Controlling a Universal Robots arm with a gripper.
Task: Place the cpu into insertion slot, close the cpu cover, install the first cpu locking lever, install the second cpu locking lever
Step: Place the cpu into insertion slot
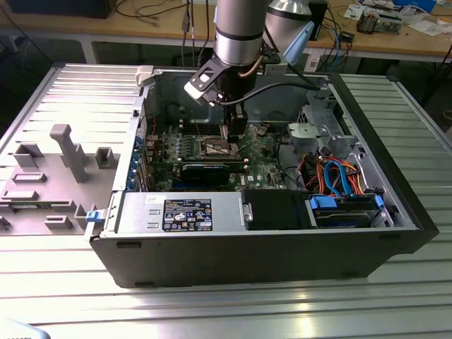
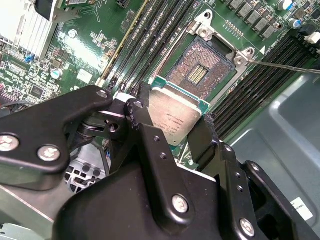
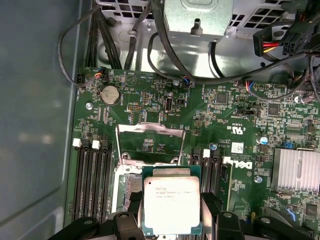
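Fingers (image 2: 150,140) on cpu (image 2: 175,117) above insertion slot (image 2: 197,72), cpu cover (image 3: 150,128) up.

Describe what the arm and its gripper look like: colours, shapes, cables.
The arm is a silvery cylinder with a dark band and a light-blue joint cap. A black cable loops out from the wrist, beside a small black-and-white box. The gripper is matte black, with two flat, jointed link fingers fastened by silver screws.
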